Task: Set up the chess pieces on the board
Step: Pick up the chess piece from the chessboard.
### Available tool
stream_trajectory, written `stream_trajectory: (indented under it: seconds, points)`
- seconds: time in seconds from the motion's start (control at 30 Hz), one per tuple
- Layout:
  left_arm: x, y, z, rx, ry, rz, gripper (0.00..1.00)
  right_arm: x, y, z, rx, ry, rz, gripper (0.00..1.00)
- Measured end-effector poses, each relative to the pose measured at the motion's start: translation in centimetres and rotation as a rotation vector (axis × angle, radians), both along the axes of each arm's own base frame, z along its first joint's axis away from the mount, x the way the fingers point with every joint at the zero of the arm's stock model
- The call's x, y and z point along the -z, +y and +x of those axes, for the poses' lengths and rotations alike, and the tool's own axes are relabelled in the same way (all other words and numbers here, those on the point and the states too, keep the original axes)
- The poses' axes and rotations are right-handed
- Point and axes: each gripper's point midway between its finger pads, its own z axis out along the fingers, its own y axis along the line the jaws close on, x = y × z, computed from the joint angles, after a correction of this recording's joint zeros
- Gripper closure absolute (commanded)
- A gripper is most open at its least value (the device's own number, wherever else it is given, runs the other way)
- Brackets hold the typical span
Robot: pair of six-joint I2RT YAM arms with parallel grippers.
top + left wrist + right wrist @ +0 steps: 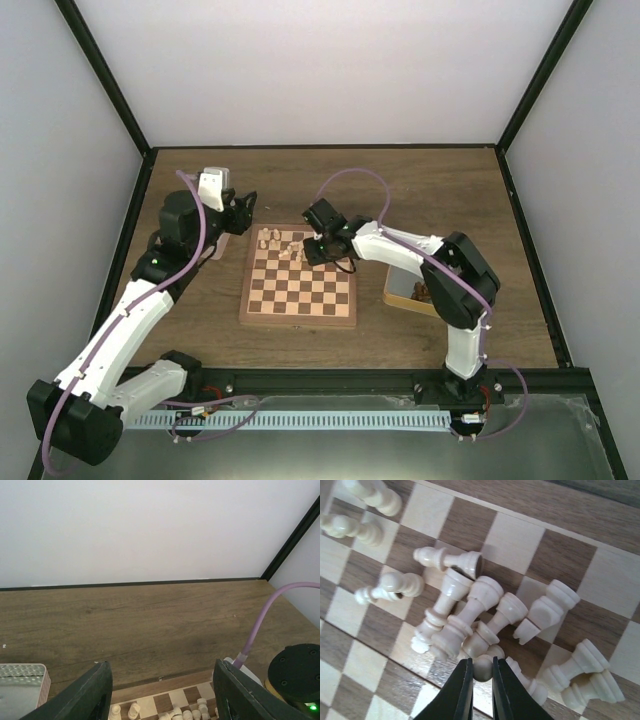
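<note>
Your right gripper (479, 669) is clamped on the round head of one piece (483, 664) at the near side of a heap of pieces (470, 615) lying on their sides. Most of them touch one another, and they lie on the far rows of the board (510, 535). From above, the heap (283, 244) sits towards the far-left corner of the board (300, 295), close to its tan border, and the right gripper (313, 250) reaches in from the right. Bare checks show over the near rows. In the right wrist view a few more pieces lie apart at the upper left, and a strip of border runs just beyond the heap, with table past it. Your left gripper (162, 695) hangs off the far-left corner with its fingers (92, 695) wide apart and nothing between them. Below it you see the far border and a few fallen pieces (172, 712). A tray (22, 687) lies just left of that gripper. Open table (150, 625) runs from the border to the back wall. A second tray (398, 296) sits just beside the right edge of the board, partly under the right arm.
</note>
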Motion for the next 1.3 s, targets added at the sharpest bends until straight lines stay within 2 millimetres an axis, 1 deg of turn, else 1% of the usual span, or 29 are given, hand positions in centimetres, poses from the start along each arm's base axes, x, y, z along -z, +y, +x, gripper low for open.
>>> stream_trajectory:
  seconds: [0.1, 0.3, 0.37, 0.57, 0.7, 0.8, 1.0, 1.1, 1.2, 1.3]
  points:
    - [0.0, 0.0, 0.0, 0.000, 0.000, 0.000, 0.43, -0.9, 0.5, -0.3, -0.018, -0.001, 0.042, 0.92]
    - [0.0, 0.0, 0.0, 0.000, 0.000, 0.000, 0.43, -4.6, 1.7, -0.7, -0.053, -0.039, 0.153, 0.92]
    - [0.0, 0.0, 0.0, 0.000, 0.000, 0.000, 0.43, -5.5, 1.9, -0.7, -0.056, -0.051, 0.176, 0.92]
    - [0.3, -0.3, 0.0, 0.016, 0.010, -0.005, 0.42, -6.4, 1.9, -1.1, -0.030, -0.048, 0.238, 0.91]
    - [0.9, -0.8, -0.2, 0.034, 0.037, -0.037, 0.42, -6.8, 1.9, -1.9, 0.030, -0.016, 0.329, 0.91]
    - [2.5, -1.3, -0.8, 0.059, 0.082, -0.093, 0.42, -6.9, 2.0, -2.4, 0.080, 0.020, 0.403, 0.91]
    - [8.9, -2.6, -3.4, 0.125, 0.245, -0.243, 0.40, -6.4, 2.5, -3.1, 0.194, 0.121, 0.541, 0.92]
    - [11.3, -3.1, -4.8, 0.156, 0.298, -0.313, 0.37, -6.8, 2.6, -3.8, 0.254, 0.189, 0.639, 0.92]
    - [12.2, -3.6, -6.0, 0.201, 0.300, -0.386, 0.34, -7.9, 3.1, -4.4, 0.307, 0.272, 0.770, 0.94]
    - [12.1, -4.1, -7.1, 0.249, 0.272, -0.454, 0.32, -9.1, 3.9, -4.8, 0.343, 0.356, 0.897, 0.95]
